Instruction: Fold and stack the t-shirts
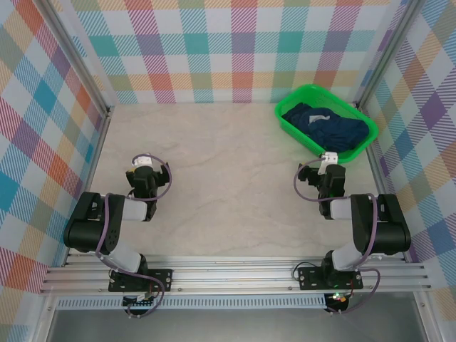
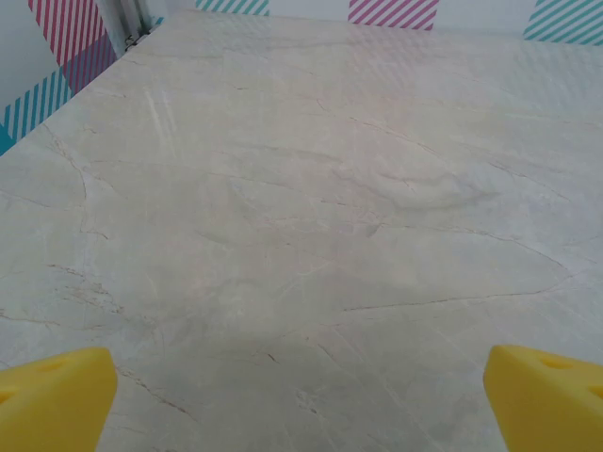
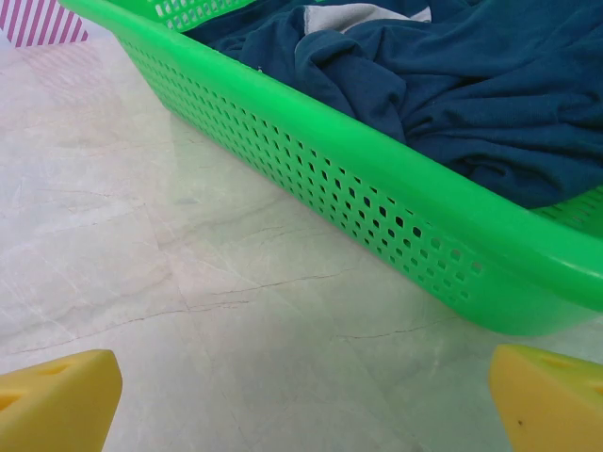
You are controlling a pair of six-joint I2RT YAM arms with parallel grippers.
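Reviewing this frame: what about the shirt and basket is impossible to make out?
1. Shirt count: the navy t-shirt lies crumpled in the green basket; top view too small, folds hide any second one.
2. Print: right wrist view, pale patch cut off by the top edge.
3. Basket floor: both views, covered by cloth.

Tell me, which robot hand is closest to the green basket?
The right gripper, just in front of the green basket holding the navy t-shirt; the left gripper faces bare table.
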